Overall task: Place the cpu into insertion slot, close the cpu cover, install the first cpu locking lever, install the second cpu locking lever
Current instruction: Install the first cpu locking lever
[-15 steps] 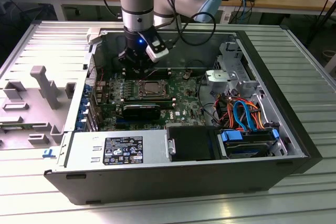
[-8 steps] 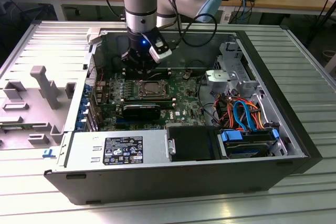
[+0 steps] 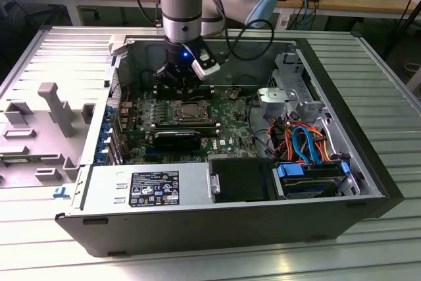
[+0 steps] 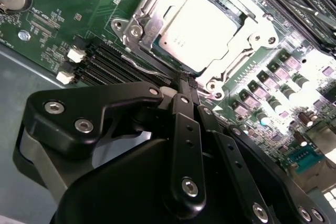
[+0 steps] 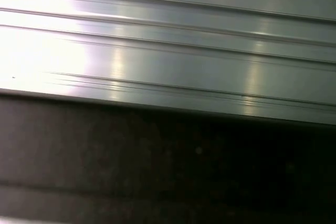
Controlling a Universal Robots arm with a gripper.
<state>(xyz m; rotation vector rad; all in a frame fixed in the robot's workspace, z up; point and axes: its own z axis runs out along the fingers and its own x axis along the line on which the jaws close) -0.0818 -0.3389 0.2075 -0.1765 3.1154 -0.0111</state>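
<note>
Gripper (image 4: 184, 85): big black linkage filling the lower half of the second wrist view, fingers pinched together at the tip with nothing between them as far as I can see. In the exterior view it sits upper centre (image 3: 176, 82), under the arm's blue light.
Gripper vs slot: tip is right at the near edge of the slot (image 4: 195, 31), looks like it's touching or just off the thin lever running along that side, can't swear which. Slot lies straight ahead of the tip, toward the top of that frame.
Cpu (image 4: 199, 31): already seated in the slot, dull silver top showing through the window.
Cover (image 4: 157, 17): looks folded down over the cpu, silver frame around it, so I'd judge we're at the lever part of the job.
Board (image 3: 233, 106): green, mid-frame inside the open case (image 3: 368, 162) in the exterior view, with the slot at centre (image 3: 189, 111).
Arm pose: wrist pointing pretty much straight down into the case, elbow folded back toward the top of the frame.
</note>
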